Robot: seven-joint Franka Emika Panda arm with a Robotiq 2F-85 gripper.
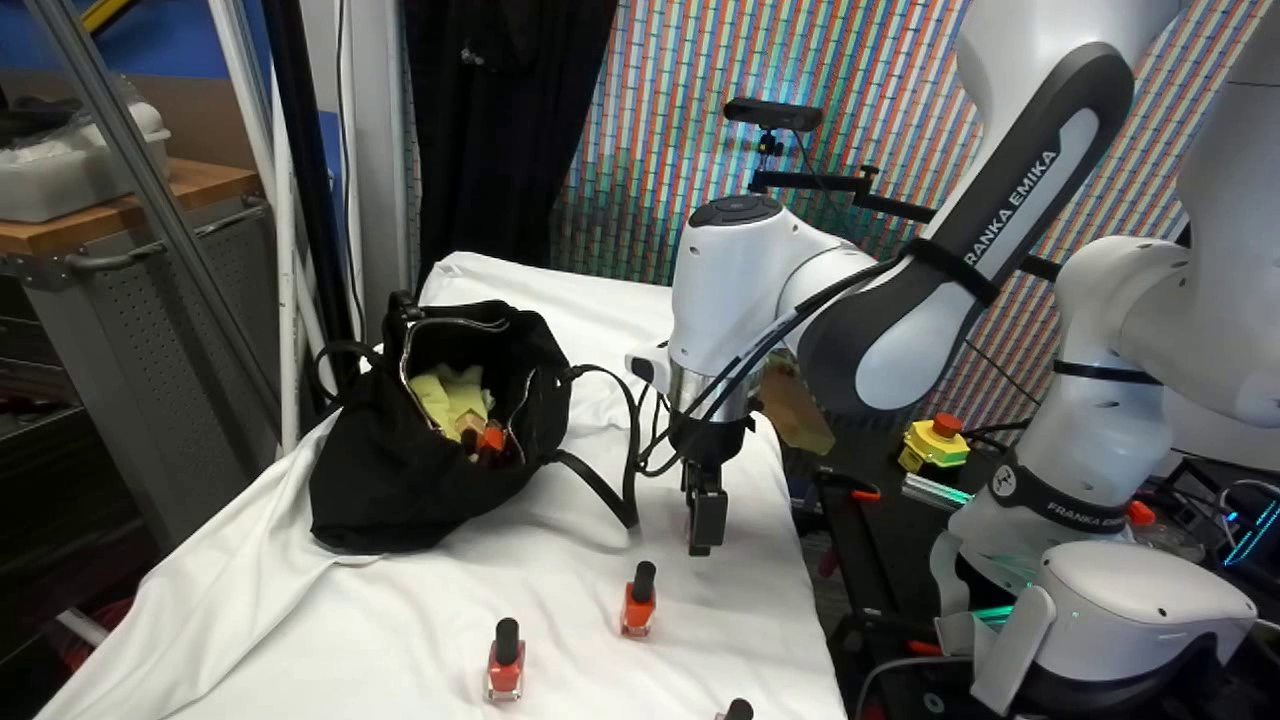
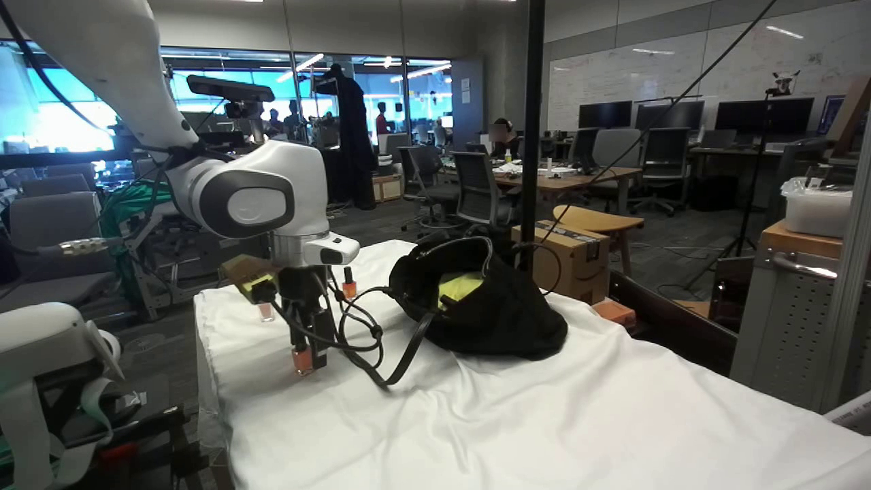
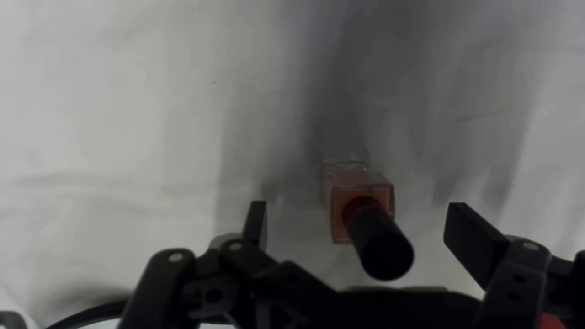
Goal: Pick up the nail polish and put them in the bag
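Since the black two-finger gripper (image 3: 358,221) stands spread wide w/ nothing gripped, the step now is prob. to close on the square red-orange glass nail polish bottle (image 3: 361,214) w/ slim black cap, upright on creased white cloth (image 3: 114,100). L to R in wrist view: one blocky black finger (image 3: 256,224) approx. at 9 o'clock from the bottle, not touching; bottle in the gap; the matching finger (image 3: 475,242) abt. at 3, also apart, seemingly a bit nearer. To do it well: nudge twd 3 to centre, close slowly so neither finger tips it, take the body rather than just the smooth cap, lift straight up, then carry twd the soft black fabric handbag (image 1: 390,485) w/ thin loop handles, approx. 10 o'clock from the gripper in an exterior view, high enough to clear its rim. Looks, L to R there: a small red-orange bit (image 1: 492,438) inside the gaping handbag, maybe polish; a glossy coral-red bottle (image 1: 505,665), upright, abt. 8 o'clock from the gripper; a more orange bottle (image 1: 639,605), also upright, near 7; last, a dark round cap (image 1: 740,710) near 6, rest mostly out of view.
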